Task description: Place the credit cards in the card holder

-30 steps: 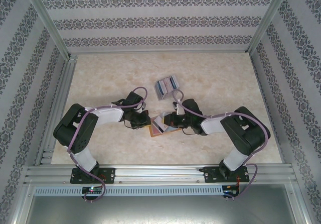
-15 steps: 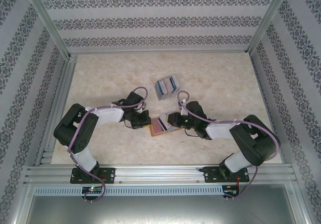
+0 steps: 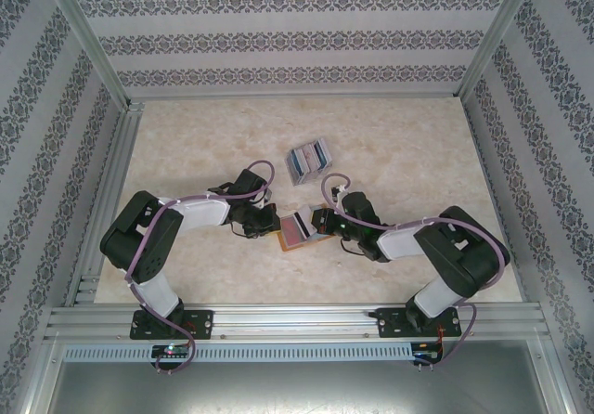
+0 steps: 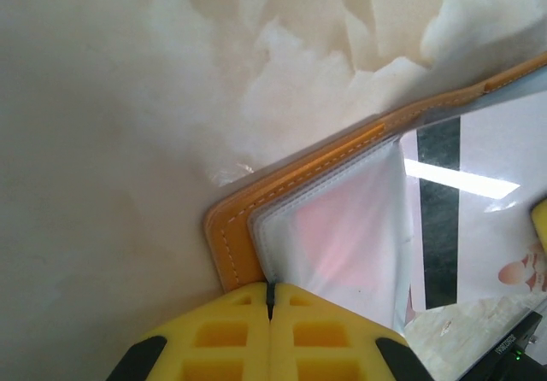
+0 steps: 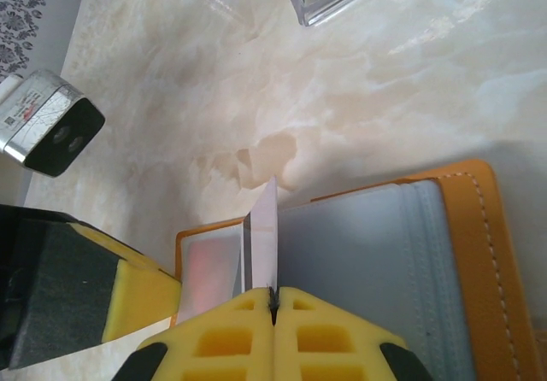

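Roughly, you are partway: the open card holder (image 5: 489, 253) lies mid-table, and a pinkish card (image 4: 338, 236) seems to sit under its clear sleeve already. Your left gripper (image 4: 269, 289) is clamped on the holder's left edge. Your right gripper (image 5: 273, 294) pinches a card (image 5: 267, 227) edge-on at the pocket mouth, not seated. Spare cards (image 3: 308, 159) wait farther off, and you cannot count them.

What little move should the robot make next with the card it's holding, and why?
Probably slide the card a little further toward the clear sleeve. The right hand pinches the card on edge over the open card holder, the left hand pinches the holder's corner by the sleeve, and the card is not yet tucked flat in a pocket.
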`<state>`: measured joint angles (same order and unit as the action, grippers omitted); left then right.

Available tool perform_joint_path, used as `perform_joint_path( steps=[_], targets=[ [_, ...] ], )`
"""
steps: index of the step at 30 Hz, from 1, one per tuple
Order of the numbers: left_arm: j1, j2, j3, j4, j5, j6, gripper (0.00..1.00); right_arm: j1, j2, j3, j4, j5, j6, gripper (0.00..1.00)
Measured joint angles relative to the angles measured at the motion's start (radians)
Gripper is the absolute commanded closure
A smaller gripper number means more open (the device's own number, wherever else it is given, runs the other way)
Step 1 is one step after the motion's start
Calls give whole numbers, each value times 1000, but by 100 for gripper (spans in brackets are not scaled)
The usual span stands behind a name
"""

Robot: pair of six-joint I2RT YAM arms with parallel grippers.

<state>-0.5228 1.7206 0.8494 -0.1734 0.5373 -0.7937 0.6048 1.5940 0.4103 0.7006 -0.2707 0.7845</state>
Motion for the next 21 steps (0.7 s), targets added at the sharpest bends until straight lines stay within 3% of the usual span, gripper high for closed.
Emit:
perform_joint_path(
  steps=[11, 21],
  targets=[
    [0, 1, 0, 0, -1, 0, 97, 51, 43, 2, 98, 72, -2, 100],
    [0, 2, 2, 0, 0, 0, 97, 114, -37, -66, 77, 153, -2, 100]
  ],
)
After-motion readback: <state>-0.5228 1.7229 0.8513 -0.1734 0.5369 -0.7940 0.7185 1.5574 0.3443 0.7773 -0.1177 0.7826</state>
